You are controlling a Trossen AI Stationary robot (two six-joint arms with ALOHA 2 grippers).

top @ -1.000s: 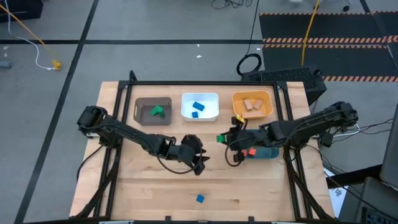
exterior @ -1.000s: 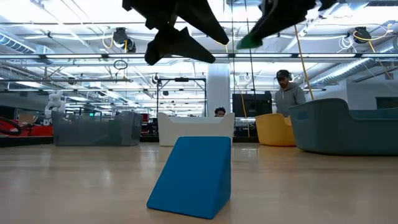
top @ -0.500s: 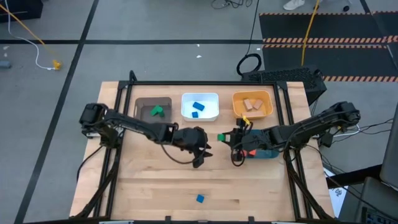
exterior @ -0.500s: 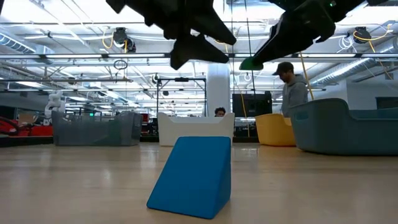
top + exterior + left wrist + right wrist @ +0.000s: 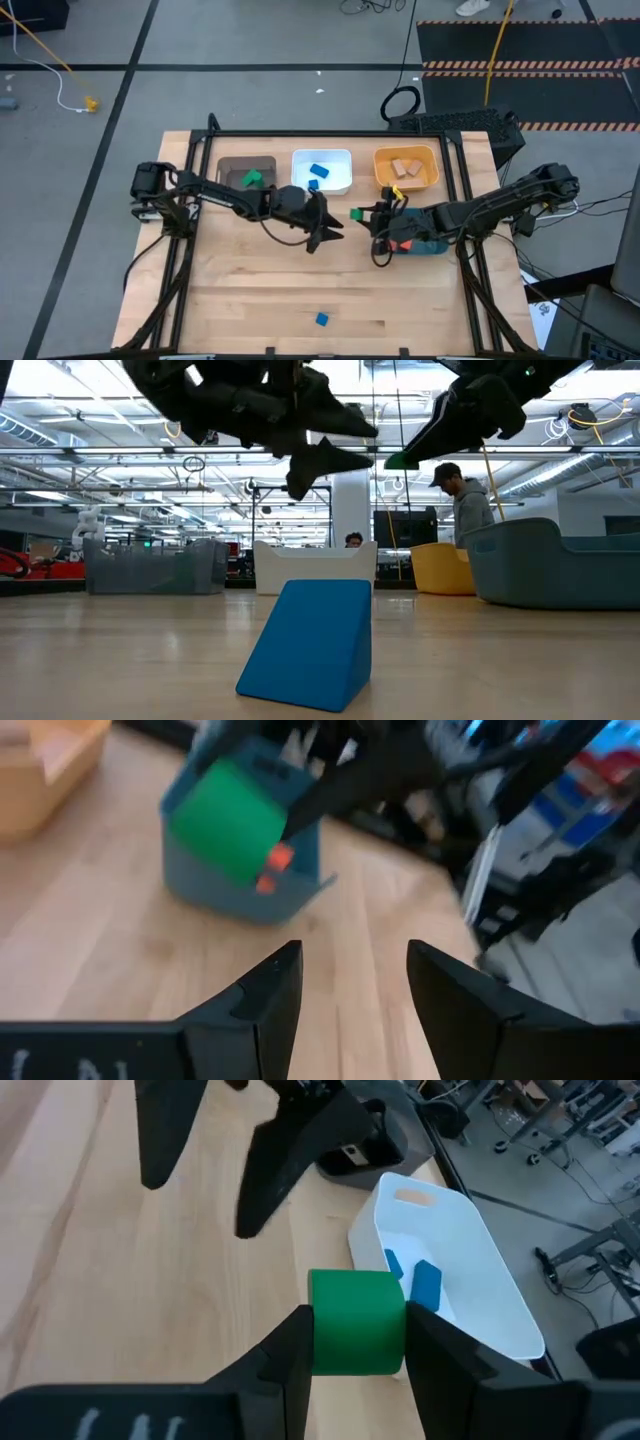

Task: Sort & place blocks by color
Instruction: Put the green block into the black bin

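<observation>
My right gripper (image 5: 355, 1342) is shut on a green block (image 5: 355, 1320), held above the table's middle (image 5: 355, 214) and high up in the low view (image 5: 402, 460). My left gripper (image 5: 325, 222) hovers open just left of it, its fingers (image 5: 280, 990) pointing at the green block (image 5: 222, 820) without touching it. A blue wedge block (image 5: 321, 319) rests on its flat base near the table's front edge (image 5: 310, 645). Green blocks lie in the brown bin (image 5: 247, 177), blue ones in the white bin (image 5: 322, 170), pale wood ones in the orange bin (image 5: 405, 168), and red ones in the teal bin (image 5: 250, 880). My right gripper pinches the green block by two opposite sides (image 5: 320, 1325) between its two fingers. The fingers come from the table's right, slanting a little downward. The block is lifted clear of the table and sits squarely between the fingers.
The three bins stand in a row along the far edge; the teal bin (image 5: 425, 243) sits under my right arm at the right. Bare wood lies between the arms and the front edge. A person stands in the room beyond the table (image 5: 465, 500).
My left gripper has swung toward the far edge and the right, turning as it went, and now points at the green block; it has stayed open. My right gripper has sunk a little with the green block, then moved slightly toward the far edge.
</observation>
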